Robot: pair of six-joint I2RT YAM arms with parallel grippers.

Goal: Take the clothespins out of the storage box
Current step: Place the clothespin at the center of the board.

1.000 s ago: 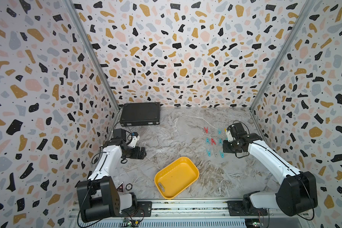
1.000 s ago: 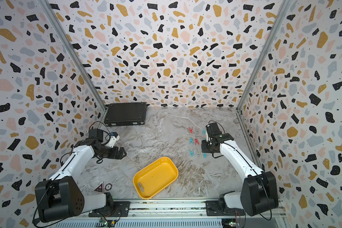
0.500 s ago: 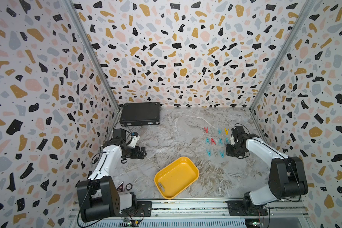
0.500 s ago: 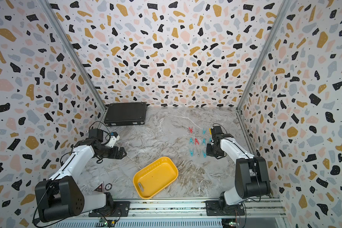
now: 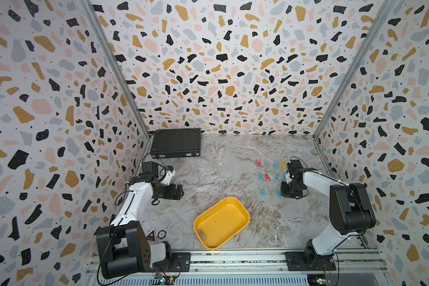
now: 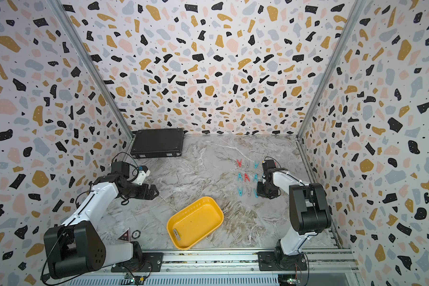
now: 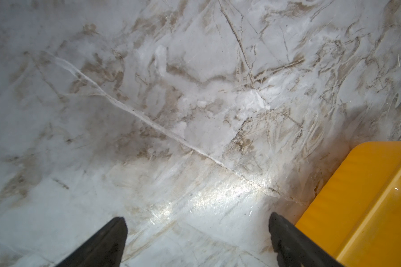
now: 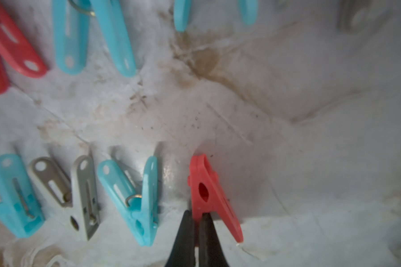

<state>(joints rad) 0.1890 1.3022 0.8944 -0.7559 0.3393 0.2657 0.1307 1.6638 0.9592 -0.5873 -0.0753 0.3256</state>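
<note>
Now the right gripper (image 8: 196, 218) is pinched tight on a red clothespin (image 8: 206, 185). It holds the clothespin by one end, seemingly turned on its edge, just beside a teal clothespin (image 8: 134, 198) at the end of the row nearest the storage box (image 5: 221, 222). The other clothespins (image 5: 268, 177) lie in three neat rows on the surface (image 5: 221, 161), beyond the box on the right arm's side and well apart from it. The box looks emptied, save for a small pale mark (image 5: 202, 234) near one corner that I cannot make out. The left gripper (image 7: 197, 219) hangs wide open with nothing in it, just beside the box's wall.

From where I stand, this looks like the last one being set down. To do it well, I'd lower until the red clothespin rests on the surface and keep a gap from the teal one so it isn't nudged. Then I'd open slowly and lift straight up, so the gripper doesn't drag it out of line.
</note>
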